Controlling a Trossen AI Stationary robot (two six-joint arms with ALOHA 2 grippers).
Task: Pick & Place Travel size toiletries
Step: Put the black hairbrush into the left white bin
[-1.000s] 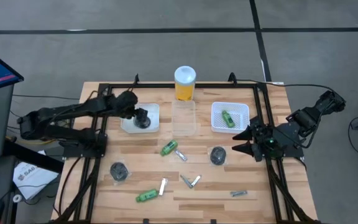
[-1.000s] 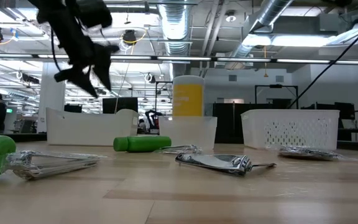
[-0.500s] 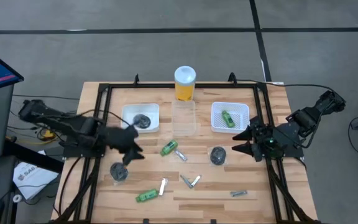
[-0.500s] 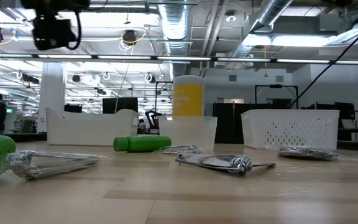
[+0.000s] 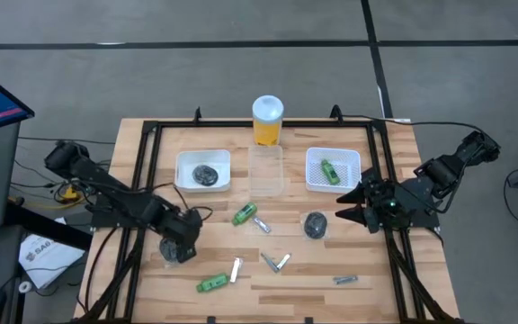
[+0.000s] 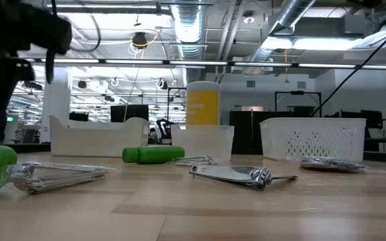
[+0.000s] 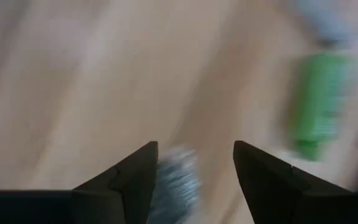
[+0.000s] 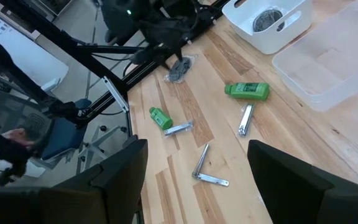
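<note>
My left gripper [image 5: 180,238] is open and low over a dark round pot [image 5: 170,249] near the table's left near corner. In the left wrist view the blurred pot [image 7: 176,182] shows between the two fingers. Another dark pot [image 5: 205,173] lies in the white tray [image 5: 187,183], and a third [image 5: 314,224] lies on the table. Green bottles lie at the middle [image 5: 245,214], near the near edge [image 5: 210,283] and in the white basket [image 5: 328,170]. Slim silvery pieces [image 5: 275,262], which look like nail clippers [image 6: 233,175] in the low view, lie flat. My right gripper [image 5: 347,205] waits open at the right.
A tall yellow cylinder with a white lid [image 5: 267,120] stands at the far edge behind a clear tray [image 5: 265,169]. The white basket [image 5: 349,158] sits right of it. Black frame rails [image 5: 147,207] run along both table sides. Bare wood lies along the near edge.
My left gripper has left the white tray, where a dark pot now lies, and swung toward the near edge and down to the dark pot at the near left. The right arm has kept still.
</note>
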